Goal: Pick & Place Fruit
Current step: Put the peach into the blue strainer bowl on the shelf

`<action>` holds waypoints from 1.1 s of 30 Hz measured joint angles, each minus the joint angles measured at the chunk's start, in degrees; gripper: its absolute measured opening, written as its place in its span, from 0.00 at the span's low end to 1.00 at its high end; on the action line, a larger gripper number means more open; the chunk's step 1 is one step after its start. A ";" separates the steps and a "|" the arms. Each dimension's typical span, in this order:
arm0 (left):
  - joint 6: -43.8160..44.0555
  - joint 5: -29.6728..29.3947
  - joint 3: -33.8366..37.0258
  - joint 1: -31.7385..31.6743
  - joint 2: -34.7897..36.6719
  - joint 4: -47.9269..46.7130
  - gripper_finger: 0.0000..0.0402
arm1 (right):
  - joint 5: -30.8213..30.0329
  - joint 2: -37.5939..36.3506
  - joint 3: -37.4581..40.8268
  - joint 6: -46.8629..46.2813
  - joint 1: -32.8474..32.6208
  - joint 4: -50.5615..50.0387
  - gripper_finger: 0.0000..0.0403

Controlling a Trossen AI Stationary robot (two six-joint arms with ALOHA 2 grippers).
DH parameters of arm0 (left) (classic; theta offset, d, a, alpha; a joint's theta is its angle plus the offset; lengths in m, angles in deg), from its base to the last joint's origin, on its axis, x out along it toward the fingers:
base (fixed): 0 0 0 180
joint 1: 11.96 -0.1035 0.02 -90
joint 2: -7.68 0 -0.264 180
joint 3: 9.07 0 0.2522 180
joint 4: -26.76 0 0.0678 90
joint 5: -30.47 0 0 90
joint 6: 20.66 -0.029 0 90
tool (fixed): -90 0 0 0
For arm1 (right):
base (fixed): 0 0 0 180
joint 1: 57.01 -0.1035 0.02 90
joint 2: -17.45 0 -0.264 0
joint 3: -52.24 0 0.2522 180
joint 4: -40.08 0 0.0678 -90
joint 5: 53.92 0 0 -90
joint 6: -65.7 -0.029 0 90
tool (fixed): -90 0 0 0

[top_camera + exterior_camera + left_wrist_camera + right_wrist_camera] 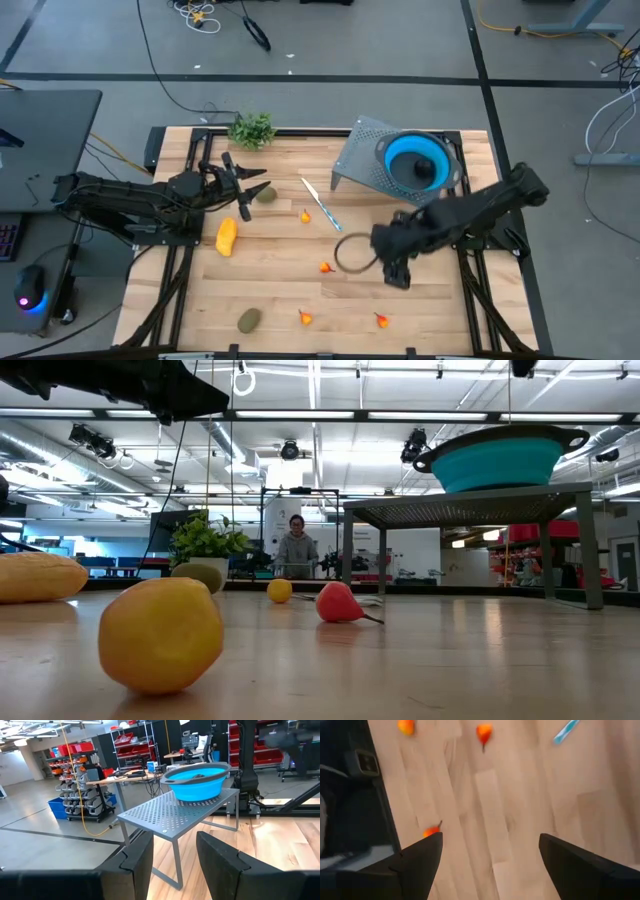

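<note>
On the worktop: a wooden worktop (pixel 280 290) carries scattered fruit, a perforated grey stand (pixel 362 160) and a knife (pixel 321 204).
Left hand (pixel 245 188): held above the worktop's left rear area, just beside an olive-brown oval (pixel 266 195); in the left wrist view its fingers (pixel 137 860) stand partly apart with nothing between them.
Right hand (pixel 398 272): over the right centre of the worktop, fingers (pixel 420 855) spread wide, empty; bare wood shows between them.
Yellow oblong fruit (pixel 227 236): lying left of centre, near the left hand but apart from it.
Second olive-brown oval (pixel 249 320): near the front edge, left side.
Tiny orange-red fruits: one mid-worktop (pixel 305 215), one beside a dark ring (pixel 326 266), two near the front edge (pixel 305 318) (pixel 381 320).
Dark ring (pixel 352 253): held above the worktop, just beside the right hand.
Blue bowl (pixel 416 163): sitting on the grey stand at the right rear.
Leafy green sprig (pixel 252 130): at the rear edge.
Background: a person (pixel 296 545) sits beyond the worktop in the low view.
</note>
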 joint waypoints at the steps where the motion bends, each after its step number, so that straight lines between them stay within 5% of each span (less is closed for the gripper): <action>1: -0.01 0.14 0.00 0.00 -0.01 0.09 0.40 | 0.00 1.20 0.00 -0.16 -0.84 -0.03 0.84; 12: -5.82 -0.06 0.00 0.02 -0.02 3.75 0.39 | 7.69 13.45 0.00 -0.94 -5.85 3.30 0.84; 26: -6.77 0.77 -0.02 0.00 -0.02 6.92 0.40 | 7.85 19.97 0.00 -10.83 -11.42 11.24 0.84; 33: 0.78 2.99 -0.02 0.02 0.00 6.98 0.39 | 4.77 22.50 0.00 -15.15 -14.28 13.83 0.84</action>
